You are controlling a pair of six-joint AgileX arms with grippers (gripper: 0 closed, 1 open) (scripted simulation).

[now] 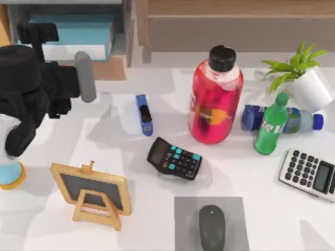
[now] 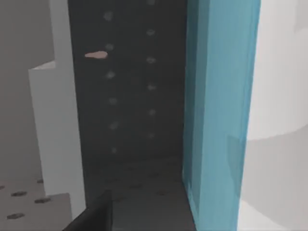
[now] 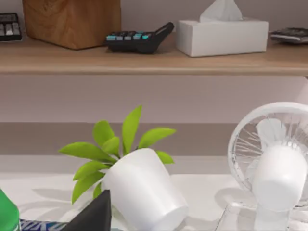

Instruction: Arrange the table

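Note:
The white table (image 1: 251,178) carries scattered items: a black calculator (image 1: 174,158) in the middle, a grey calculator (image 1: 309,173) at the right edge, a blue stapler (image 1: 144,114), and a small chalkboard easel (image 1: 93,192) at front left. My left gripper (image 1: 36,32) is raised at the back left, close to a stack of blue books (image 1: 78,32); its wrist view faces a blue book edge (image 2: 219,115) beside a dark panel. A dark part of my right gripper (image 3: 94,216) shows before the white plant pot (image 3: 144,192).
A tall red bottle (image 1: 215,99) stands in the middle, with an upright green bottle (image 1: 272,125), a lying blue bottle (image 1: 285,119) and the potted plant (image 1: 309,83) to its right. A mouse (image 1: 211,226) rests on a grey mat (image 1: 183,219). A white fan (image 3: 274,168) stands beside the pot.

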